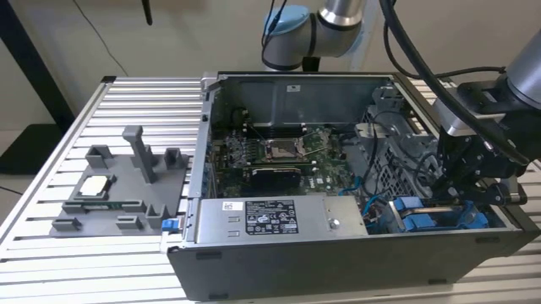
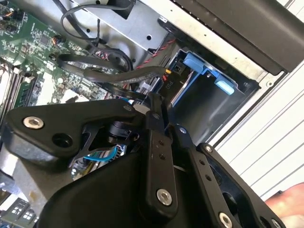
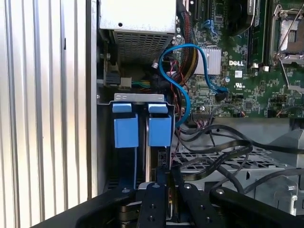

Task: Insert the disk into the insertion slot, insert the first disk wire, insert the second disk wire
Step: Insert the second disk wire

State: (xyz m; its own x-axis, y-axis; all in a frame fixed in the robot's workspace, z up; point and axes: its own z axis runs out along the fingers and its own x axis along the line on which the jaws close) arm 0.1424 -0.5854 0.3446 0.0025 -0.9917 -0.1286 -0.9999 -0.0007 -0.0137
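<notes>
My black fingers (image 3: 153, 199) are pressed together, just at the near end of the flat disk in its bright blue plastic frame (image 3: 159, 130). It stands on edge inside the grey metal slot (image 3: 140, 98), running straight away from me.
</notes>
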